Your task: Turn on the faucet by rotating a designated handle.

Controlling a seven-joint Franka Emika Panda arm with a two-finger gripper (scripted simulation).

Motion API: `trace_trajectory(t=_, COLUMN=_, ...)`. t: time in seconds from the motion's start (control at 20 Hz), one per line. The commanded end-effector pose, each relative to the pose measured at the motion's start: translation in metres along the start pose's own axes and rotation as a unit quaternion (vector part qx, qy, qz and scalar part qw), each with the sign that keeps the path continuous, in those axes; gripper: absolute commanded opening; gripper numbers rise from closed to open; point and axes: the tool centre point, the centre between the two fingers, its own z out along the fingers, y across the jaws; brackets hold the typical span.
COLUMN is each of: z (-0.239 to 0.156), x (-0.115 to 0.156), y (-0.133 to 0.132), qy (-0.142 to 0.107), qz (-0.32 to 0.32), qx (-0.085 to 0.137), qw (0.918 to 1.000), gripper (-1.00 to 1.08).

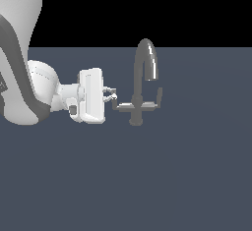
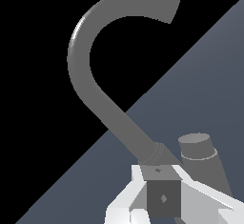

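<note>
The dark grey faucet [image 1: 145, 63] stands mid-scene; its arched spout ends toward the exterior view's right. Its crossbar carries two upturned levers. The handle [image 1: 118, 105] is the lever on the exterior view's left, pointing away from the outlet. The twin lever [image 1: 159, 96] is on the other side. My gripper [image 1: 113, 93] reaches in from the exterior view's left, its fingertips closed around the handle's upturned tip. In the wrist view the handle's end [image 2: 163, 198] sits tight between the white fingers [image 2: 125, 200] of my gripper [image 2: 158, 171], with the spout [image 2: 90, 75] curving beyond.
The faucet stands on a flat blue-grey surface [image 1: 197, 176]. The white arm [image 1: 29, 77] fills the exterior view's left side. A dark cylindrical part of the faucet [image 2: 198, 149] shows just behind the gripped handle in the wrist view.
</note>
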Motion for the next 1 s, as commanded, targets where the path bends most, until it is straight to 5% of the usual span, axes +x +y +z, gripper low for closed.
trace_trajectory(t=0.0, z=0.0, x=0.005, y=0.01, qy=0.003, qz=-0.004, qx=0.0, qw=1.0, gripper=-1.0)
trace_trajectory(t=0.5, z=0.0, x=0.023, y=0.041, qy=0.005, qz=-0.003, qx=0.0, qw=1.0, gripper=-1.0)
trace_trajectory(t=0.6, z=0.0, x=0.021, y=0.028, qy=0.003, qz=0.01, qx=0.0, qw=0.9999, gripper=-1.0)
trace_trajectory(t=0.95, z=-0.002, x=0.007, y=0.073, qy=0.005, qz=0.001, qx=0.0, qw=1.0, gripper=-1.0)
